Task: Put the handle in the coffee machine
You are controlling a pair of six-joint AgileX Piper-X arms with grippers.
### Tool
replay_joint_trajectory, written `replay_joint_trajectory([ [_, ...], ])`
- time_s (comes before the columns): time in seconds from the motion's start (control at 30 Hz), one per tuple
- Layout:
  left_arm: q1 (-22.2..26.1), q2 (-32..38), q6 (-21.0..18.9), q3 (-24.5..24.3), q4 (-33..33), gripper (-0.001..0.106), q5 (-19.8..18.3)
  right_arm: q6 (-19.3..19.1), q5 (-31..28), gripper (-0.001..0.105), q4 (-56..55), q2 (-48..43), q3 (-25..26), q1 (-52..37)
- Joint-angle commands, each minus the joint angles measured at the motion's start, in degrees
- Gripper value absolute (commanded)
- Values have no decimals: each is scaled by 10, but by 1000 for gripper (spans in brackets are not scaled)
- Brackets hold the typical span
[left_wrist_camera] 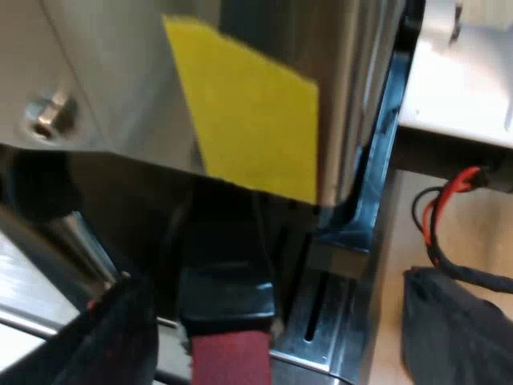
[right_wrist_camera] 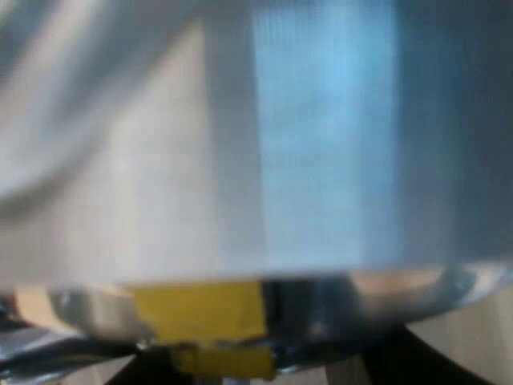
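End effector [left_wrist_camera: 128, 337], left, beside handle [left_wrist_camera: 226, 289] at machine [left_wrist_camera: 120, 72] front

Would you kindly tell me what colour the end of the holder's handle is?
The handle's end is red, clearest in the left wrist view.

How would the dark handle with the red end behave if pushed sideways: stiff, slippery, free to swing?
The dark handle with the red end looks thick and moulded, so probably rigid. It runs up under the front of the shiny metal espresso machine, so it would likely pivot there, not slide free. Its glossy dark part may be slippery.
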State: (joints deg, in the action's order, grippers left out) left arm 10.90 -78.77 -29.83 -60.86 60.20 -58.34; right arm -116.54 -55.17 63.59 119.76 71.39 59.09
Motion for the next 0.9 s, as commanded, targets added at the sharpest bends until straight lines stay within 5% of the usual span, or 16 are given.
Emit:
replay_joint_trajectory([
  [0.03, 6, 6, 2, -3, 0, 66, -12, -8, 21, 32, 48, -28, 20, -2],
  [0.23, 64, 27, 3, -3, 0, 66, -49, -31, 19, 32, 48, -39, 20, -2],
  [0.53, 70, 46, 3, -13, 18, 65, -51, -31, 19, 32, 48, -38, 20, -1],
  [0.6, 70, 46, 2, -53, 69, 33, -45, -31, 19, 32, 48, -39, 20, -1],
  [0.73, 70, 46, 1, -82, 78, 0, -32, -31, 19, 32, 48, -39, 20, 1],
  [0.9, 68, 46, 0, -106, 77, 0, 9, -31, 19, 32, 48, -39, 20, 4],
])
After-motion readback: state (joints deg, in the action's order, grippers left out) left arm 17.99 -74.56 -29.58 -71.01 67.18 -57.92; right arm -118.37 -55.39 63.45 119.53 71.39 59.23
